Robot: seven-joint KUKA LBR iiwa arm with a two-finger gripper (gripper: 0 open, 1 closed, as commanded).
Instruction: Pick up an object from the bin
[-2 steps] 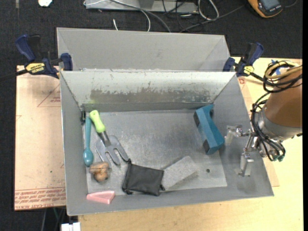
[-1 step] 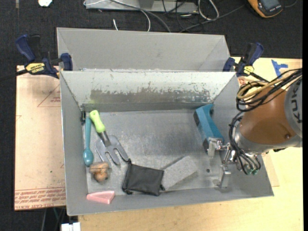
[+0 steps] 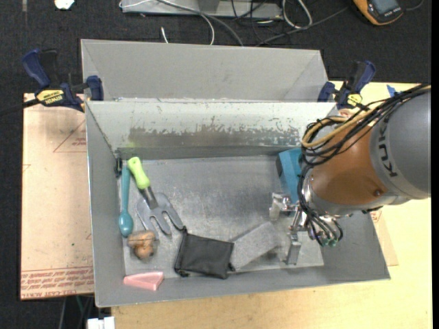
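While the grey metal bin (image 3: pixel 219 197) takes up the middle of the frame, the arm (image 3: pixel 350 177) comes in from the right edge and hangs over the bin's lower right part. Its grey upper link carries dark lettering, of which only "KU" can be read, and below that sits a rounded orange-brown cover wrapped in black and yellow cables. The gripper (image 3: pixel 293 251) points down at a bare patch of floor in the bin's lower right corner; whether it is parted or clenched cannot be told from this angle.

Closest to it, to its left, lies a grey block, and beyond that a black pouch (image 3: pixel 204 256), flat and slightly crumpled. Above the gripper, partly hidden behind the arm's cover, a blue object (image 3: pixel 289 168) leans by the right wall; its kind cannot be made out.

At the left side of the bin, well apart from the gripper, the other things lie together. A small garden fork (image 3: pixel 147 194) with a light green handle lies slantwise, its metal tines toward the lower right. Just left of it a teal spoon (image 3: pixel 125 211) lies along the left wall, bowl downward. Below them sits a brown lumpy thing (image 3: pixel 143 244), and near the lower left corner a pink wedge (image 3: pixel 144 278).
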